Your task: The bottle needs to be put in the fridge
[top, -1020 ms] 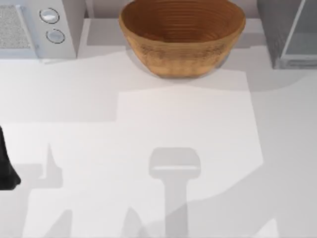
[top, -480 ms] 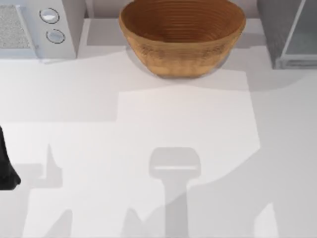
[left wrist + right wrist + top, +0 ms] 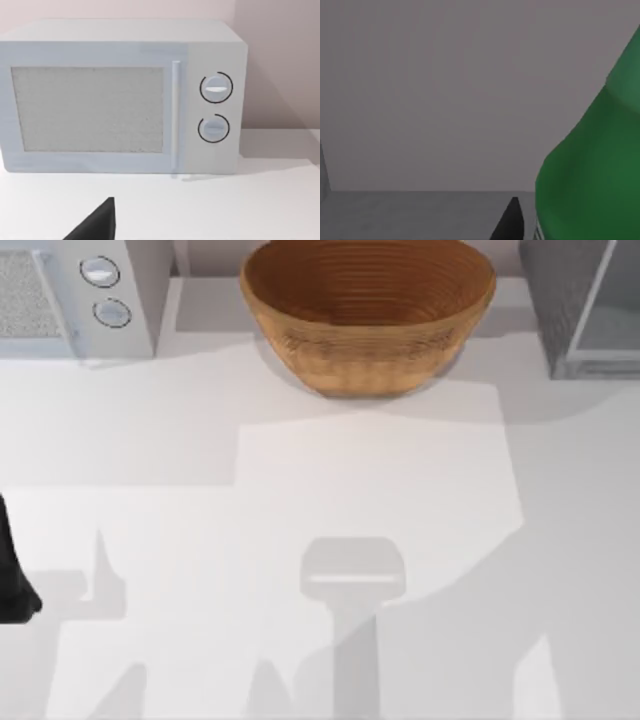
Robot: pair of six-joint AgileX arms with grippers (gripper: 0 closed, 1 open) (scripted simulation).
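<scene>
right wrist view has the bottle close against my right gripper's dark fingertip, a grey wall behind; i cannot tell whether i'm clamped on it. fridge sits at the table's far right, left arm parked at left edge.

the bottle is looming large in the right wrist view, its bright green body swelling wide and narrowing toward the neck. a sliver of white label is peeking out at its lowest visible edge. just beside it, one dark fingertip of the right gripper is poking into view, very close to the bottle's side. behind them a plain grey wall is standing over a grey floor.
</scene>
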